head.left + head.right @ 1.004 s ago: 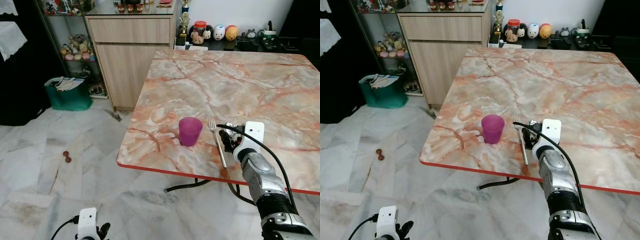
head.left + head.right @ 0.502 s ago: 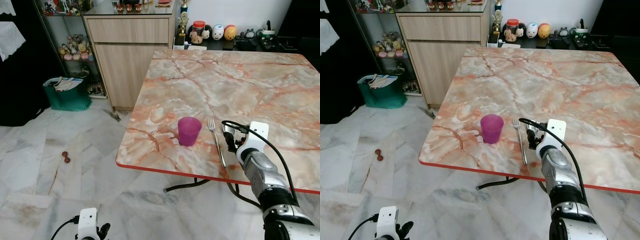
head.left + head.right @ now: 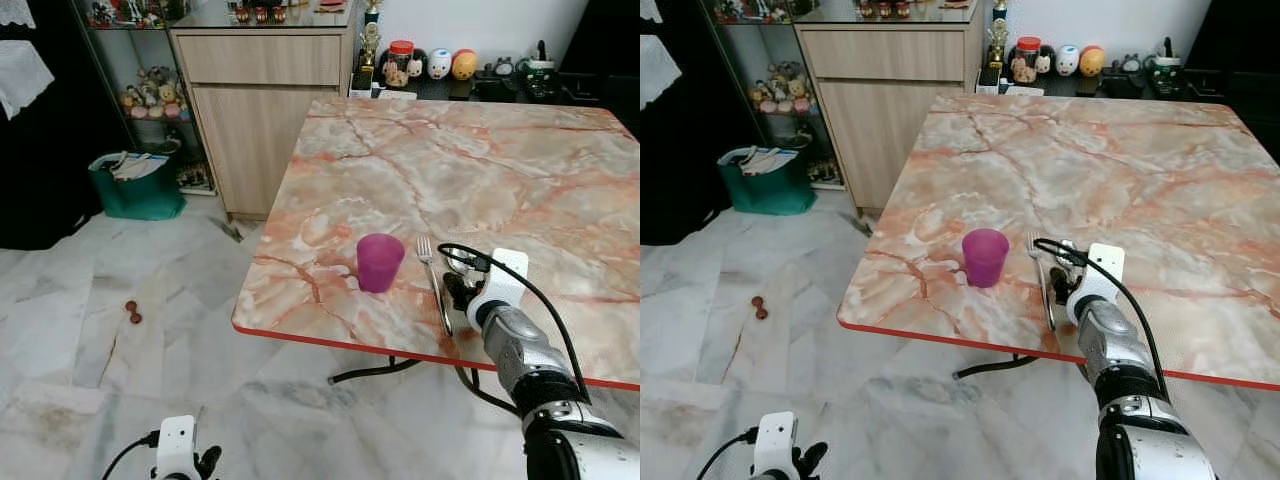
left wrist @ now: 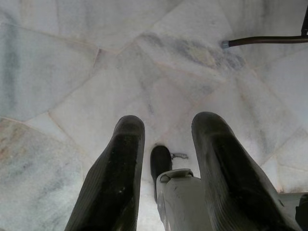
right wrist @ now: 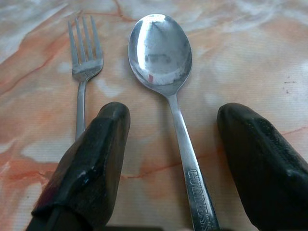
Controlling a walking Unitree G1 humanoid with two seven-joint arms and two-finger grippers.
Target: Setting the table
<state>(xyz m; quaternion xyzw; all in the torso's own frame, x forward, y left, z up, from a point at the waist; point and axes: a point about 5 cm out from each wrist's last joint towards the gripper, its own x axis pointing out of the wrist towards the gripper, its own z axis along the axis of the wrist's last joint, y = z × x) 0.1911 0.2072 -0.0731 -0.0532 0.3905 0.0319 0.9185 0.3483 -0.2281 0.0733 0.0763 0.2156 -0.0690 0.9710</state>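
Right gripper (image 5: pixel 171 159) spread wide over the shiny steel spoon (image 5: pixel 166 72), gripping nothing.

The spoon lies flat on the orange-veined marble table (image 3: pixel 480 170), its handle running between the two black fingers (image 5: pixel 89 163) without touching either. Just beside the spoon, on the gripper's left, lies a slim steel fork (image 5: pixel 82 72), parallel to it. Further left stands a translucent purple plastic cup (image 3: pixel 380 262), upright near the table's red edge. Left gripper (image 4: pixel 166 163) hangs idle over the pale marble floor (image 4: pixel 72 72), fingers parted.
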